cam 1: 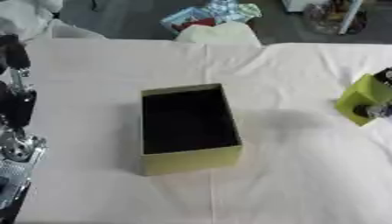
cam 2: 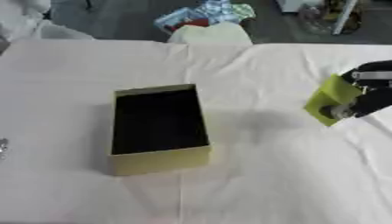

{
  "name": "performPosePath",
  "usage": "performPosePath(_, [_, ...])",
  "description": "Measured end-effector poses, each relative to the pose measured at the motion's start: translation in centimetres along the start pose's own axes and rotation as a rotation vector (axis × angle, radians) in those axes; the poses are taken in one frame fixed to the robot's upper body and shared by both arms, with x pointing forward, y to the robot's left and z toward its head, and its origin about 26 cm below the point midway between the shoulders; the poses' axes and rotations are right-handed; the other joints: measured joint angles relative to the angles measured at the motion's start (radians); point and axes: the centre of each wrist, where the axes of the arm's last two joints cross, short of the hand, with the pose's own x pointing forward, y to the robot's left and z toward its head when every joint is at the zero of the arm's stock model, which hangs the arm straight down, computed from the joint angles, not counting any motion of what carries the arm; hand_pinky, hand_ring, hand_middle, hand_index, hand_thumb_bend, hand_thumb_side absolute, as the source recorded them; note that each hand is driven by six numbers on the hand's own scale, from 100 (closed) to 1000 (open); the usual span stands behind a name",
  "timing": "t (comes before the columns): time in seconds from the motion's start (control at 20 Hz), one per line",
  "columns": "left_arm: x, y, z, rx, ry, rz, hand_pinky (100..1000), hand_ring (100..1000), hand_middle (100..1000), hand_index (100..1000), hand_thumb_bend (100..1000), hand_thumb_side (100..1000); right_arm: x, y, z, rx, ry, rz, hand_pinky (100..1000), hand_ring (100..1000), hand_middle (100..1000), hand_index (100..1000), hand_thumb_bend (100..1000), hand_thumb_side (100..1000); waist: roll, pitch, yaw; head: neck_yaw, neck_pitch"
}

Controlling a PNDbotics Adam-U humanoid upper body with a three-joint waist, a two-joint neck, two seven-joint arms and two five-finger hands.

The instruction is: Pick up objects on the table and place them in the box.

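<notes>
At about 3 o'clock on the cloth-covered tabletop [cam 2: 253, 183], the right hand [cam 2: 366, 94] has its dark fingers [cam 2: 346, 109] curled round a yellow-green block [cam 2: 329, 99], which sits tilted between them with its near face partly covered by a fingertip and its right side covered by the hand. The open box [cam 2: 157, 162], olive-walled and dark inside, stands near the middle, well apart from the block at the box's 3 o'clock. The left hand [cam 1: 17, 105] rests at the left edge with fingers up and relaxed, holding nothing.

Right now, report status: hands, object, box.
Right robot hand shut on green object, right of box. Left robot hand at left edge, fingers unclear. Box open, nothing blocking.
</notes>
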Motion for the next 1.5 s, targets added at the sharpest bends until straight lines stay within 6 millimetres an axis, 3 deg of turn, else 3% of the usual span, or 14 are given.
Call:
performPosePath(0.1, [0.0, 0.0, 0.0, -0.001, 0.001, -0.001, 863, 644, 753, 734, 473, 658, 1.7, -1.3, -0.6, -0.018, -0.034, 0.046, 591, 592, 598, 749, 100, 625, -0.004, -0.004, 0.0, 0.002, 0.0])
performPosePath(0.15, [0.0, 0.1, 0.1, -0.001, 0.002, -0.002, 863, 644, 753, 734, 467, 666, 2.7, -1.9, -0.9, -0.027, -0.052, 0.072, 592, 593, 598, 748, 133, 749, -0.006, -0.006, 0.002, 0.002, 0.0])
performPosePath(0.2, [0.0, 0.1, 0.1, -0.002, 0.003, -0.003, 863, 644, 753, 734, 473, 658, 3.7, -2.5, -1.2, -0.036, -0.071, 0.098, 597, 594, 597, 747, 100, 618, -0.007, -0.007, 0.003, 0.002, 0.0])
performPosePath(0.65, [0.0, 0.1, 0.2, -0.006, 0.007, -0.007, 863, 643, 753, 735, 474, 658, 12.1, -5.3, -3.9, -0.1, -0.256, 0.27, 590, 592, 594, 738, 100, 573, -0.007, -0.011, 0.023, -0.025, 0.0])
performPosePath(1.15, [0.0, -0.2, 0.1, -0.006, 0.008, 0.008, 864, 642, 754, 735, 474, 658, 21.5, -5.5, -6.2, -0.16, -0.405, 0.393, 589, 590, 601, 740, 100, 576, 0.004, -0.006, 0.045, -0.047, 0.0])
performPosePath(1.5, [0.1, -0.4, 0.0, 0.0, 0.009, 0.02, 865, 642, 755, 734, 474, 659, 24.6, -4.4, -8.5, -0.122, -0.424, 0.433, 588, 592, 602, 741, 100, 617, 0.004, 0.004, 0.062, -0.046, 0.0])
